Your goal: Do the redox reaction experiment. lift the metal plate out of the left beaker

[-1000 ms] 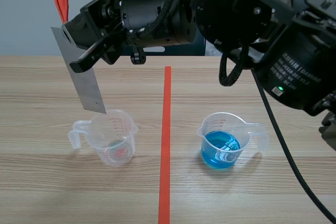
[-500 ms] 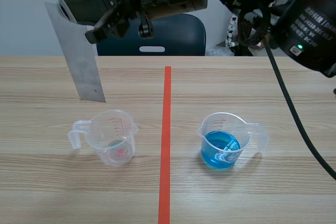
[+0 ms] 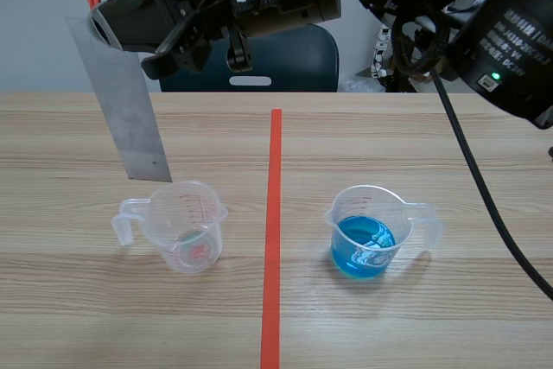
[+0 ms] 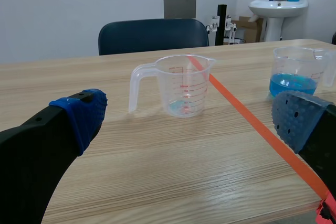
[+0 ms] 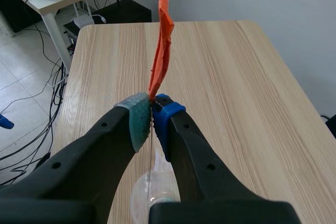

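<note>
The right claw [image 3: 112, 30], reaching in past the middle, pinches the top of the metal plate [image 3: 130, 110]. Plate hangs tilted, clear of the left beaker [image 3: 186, 226], its lower corner just above the rim. The right beaker [image 3: 367, 235] holds blue liquid. Both stand on the tabletop [image 3: 449, 317], with the tape line [image 3: 273, 239] between them.

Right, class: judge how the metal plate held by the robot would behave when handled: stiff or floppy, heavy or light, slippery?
Probably stiff: the metal plate hangs flat and straight from the right pincer, gripped only at its top. Likely light: edge-on in the right wrist view it looks very thin. Its smooth faces may be slippery.
</note>
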